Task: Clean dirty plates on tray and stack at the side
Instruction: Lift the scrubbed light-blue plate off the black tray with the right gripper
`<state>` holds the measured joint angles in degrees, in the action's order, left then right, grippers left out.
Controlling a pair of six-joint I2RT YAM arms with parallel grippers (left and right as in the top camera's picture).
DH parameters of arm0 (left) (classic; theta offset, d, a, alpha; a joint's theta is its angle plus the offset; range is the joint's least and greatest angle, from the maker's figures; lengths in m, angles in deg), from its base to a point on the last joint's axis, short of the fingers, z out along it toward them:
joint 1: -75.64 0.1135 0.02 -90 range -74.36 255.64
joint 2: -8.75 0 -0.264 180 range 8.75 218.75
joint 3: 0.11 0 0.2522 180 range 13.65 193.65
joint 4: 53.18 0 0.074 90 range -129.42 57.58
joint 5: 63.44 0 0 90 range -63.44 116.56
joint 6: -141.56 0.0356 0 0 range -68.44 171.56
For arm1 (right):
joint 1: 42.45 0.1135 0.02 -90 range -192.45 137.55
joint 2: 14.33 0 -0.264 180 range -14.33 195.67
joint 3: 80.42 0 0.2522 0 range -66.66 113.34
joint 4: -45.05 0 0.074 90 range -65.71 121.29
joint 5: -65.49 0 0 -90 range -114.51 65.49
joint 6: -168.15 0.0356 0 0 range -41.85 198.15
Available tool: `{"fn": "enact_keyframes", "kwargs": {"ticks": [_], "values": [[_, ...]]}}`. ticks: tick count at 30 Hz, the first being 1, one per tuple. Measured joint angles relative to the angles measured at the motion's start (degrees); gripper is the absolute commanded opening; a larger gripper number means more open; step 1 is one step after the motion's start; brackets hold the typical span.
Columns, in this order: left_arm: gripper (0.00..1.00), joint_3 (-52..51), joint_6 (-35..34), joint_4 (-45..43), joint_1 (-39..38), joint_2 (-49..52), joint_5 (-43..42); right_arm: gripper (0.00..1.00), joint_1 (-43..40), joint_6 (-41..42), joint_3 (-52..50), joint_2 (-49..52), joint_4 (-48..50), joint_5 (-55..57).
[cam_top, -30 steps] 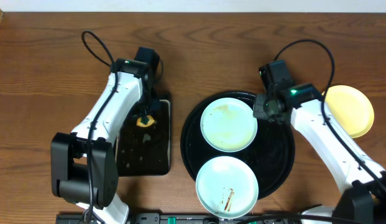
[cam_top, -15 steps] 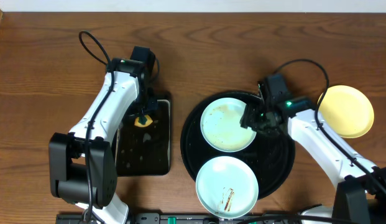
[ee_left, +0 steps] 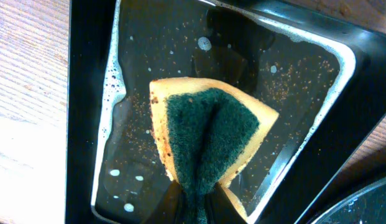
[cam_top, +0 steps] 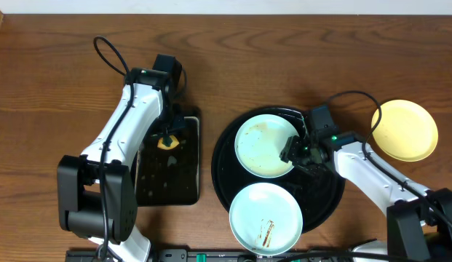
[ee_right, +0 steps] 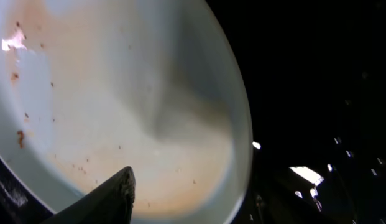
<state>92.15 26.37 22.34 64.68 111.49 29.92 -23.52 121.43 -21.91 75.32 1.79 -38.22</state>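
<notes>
Two pale blue plates lie on the round black tray [cam_top: 324, 193]. The far plate [cam_top: 263, 145] carries a faint brown film, which also shows on the plate [ee_right: 118, 106] in the right wrist view. The near plate [cam_top: 266, 217] has a brown smear. A pale yellow plate [cam_top: 405, 129] rests on the table to the right. My right gripper [cam_top: 295, 151] is open at the far plate's right rim, one fingertip [ee_right: 112, 196] over its inside; the other is lost in the dark. My left gripper [ee_left: 196, 202] is shut on a yellow and green sponge [ee_left: 208, 134].
The sponge hangs over a small rectangular black tray [cam_top: 167, 178] with soapy water, left of the round tray. In the left wrist view the rectangular tray's rim [ee_left: 81, 93] borders bare wood. Cables loop behind both arms. The table's near edge runs just below the near plate.
My right gripper opened and slid from the round tray's far right edge down to the far plate's right rim. The left arm and sponge barely moved.
</notes>
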Motion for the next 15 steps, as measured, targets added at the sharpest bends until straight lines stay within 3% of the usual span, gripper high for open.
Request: {"fn": "enact_keyframes", "kwargs": {"ticks": [1,2,3,5,8,15], "values": [[0.09,0.0,0.0,0.0,0.0,0.0,0.0,0.50,0.0,0.2,-0.5,0.1,0.8,0.0],[0.09,0.0,0.0,0.2,0.0,0.0,0.0,0.32,0.0,0.8,-1.3,0.3,2.6,0.0],[0.09,0.0,0.0,0.4,0.0,0.0,0.0,0.25,0.0,1.6,-1.8,0.7,4.3,0.0],[0.10,0.0,0.2,0.9,0.0,0.0,0.0,0.24,-0.1,2.5,-2.8,1.1,7.1,0.5],[0.10,0.0,0.2,1.1,0.0,0.0,0.0,0.01,0.0,3.5,-3.3,1.8,10.6,0.2],[0.10,0.0,0.7,1.5,0.0,0.0,0.0,0.02,0.0,4.1,-4.1,3.0,15.8,-0.1]]}}
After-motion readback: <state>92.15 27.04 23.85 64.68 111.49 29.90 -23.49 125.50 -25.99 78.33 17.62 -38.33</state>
